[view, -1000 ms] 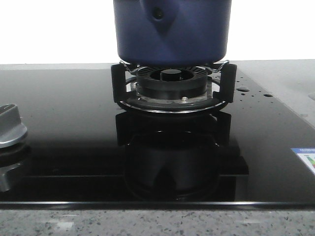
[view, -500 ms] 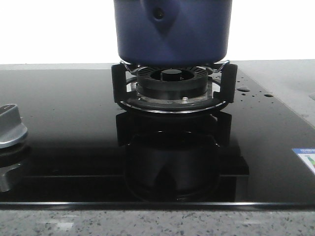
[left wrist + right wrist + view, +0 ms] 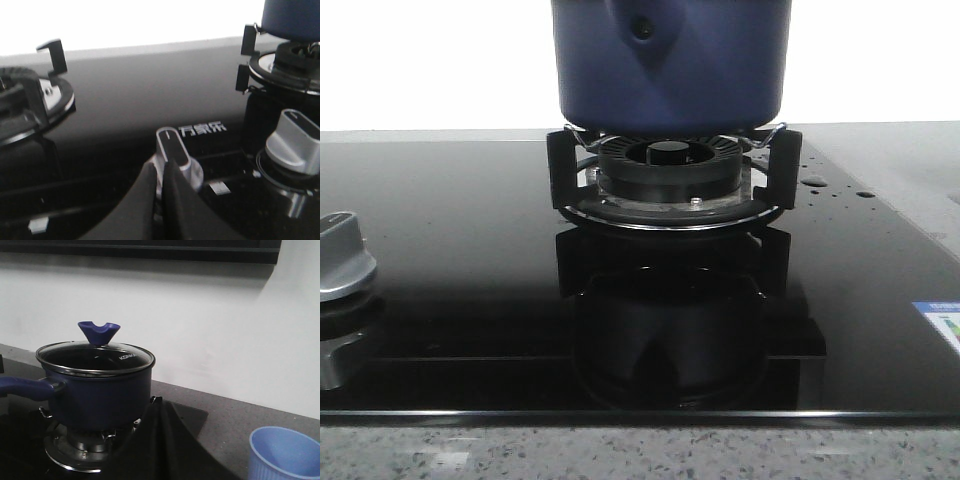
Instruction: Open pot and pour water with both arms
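The dark blue pot (image 3: 670,60) stands on the black burner ring (image 3: 670,175) at the middle back of the hob. In the right wrist view the pot (image 3: 100,395) carries a glass lid (image 3: 95,357) with a blue knob (image 3: 98,333), and its long handle (image 3: 25,387) sticks out sideways. My right gripper (image 3: 159,404) is shut and empty, low beside the pot's wall and apart from it. My left gripper (image 3: 161,169) is shut, its tips just in front of a silver stove knob (image 3: 172,150). Neither gripper shows in the front view.
A light blue ribbed cup (image 3: 285,452) stands on the grey counter beside the hob. A second silver knob (image 3: 295,140) sits near the pot's burner. Another burner (image 3: 25,100) lies at the hob's far side. Water drops (image 3: 812,181) dot the glass.
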You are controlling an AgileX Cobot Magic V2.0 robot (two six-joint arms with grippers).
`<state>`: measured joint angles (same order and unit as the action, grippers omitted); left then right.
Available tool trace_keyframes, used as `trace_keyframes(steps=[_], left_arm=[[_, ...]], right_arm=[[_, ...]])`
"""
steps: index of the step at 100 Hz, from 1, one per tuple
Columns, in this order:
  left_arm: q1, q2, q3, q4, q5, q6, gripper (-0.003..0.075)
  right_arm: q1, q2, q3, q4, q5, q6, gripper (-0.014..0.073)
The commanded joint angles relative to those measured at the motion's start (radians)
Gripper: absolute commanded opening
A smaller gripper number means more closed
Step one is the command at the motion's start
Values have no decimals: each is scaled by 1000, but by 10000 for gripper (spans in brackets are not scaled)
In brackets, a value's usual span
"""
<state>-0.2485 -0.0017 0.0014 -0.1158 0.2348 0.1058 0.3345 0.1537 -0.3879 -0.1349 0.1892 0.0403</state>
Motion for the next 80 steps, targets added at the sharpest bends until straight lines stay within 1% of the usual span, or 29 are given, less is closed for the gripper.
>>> trace_keyframes(steps=[1, 11, 80], left_arm=[[2, -31, 46, 6, -8, -51, -20], [2, -31, 46, 8, 52, -57, -20], [2, -31, 46, 8, 50, -58, -20]], right_arm=[[-1, 6, -26, -15, -70, -7, -71], [-1, 6, -26, -15, -70, -7, -71], [-1, 6, -26, -15, -70, -7, -71]])
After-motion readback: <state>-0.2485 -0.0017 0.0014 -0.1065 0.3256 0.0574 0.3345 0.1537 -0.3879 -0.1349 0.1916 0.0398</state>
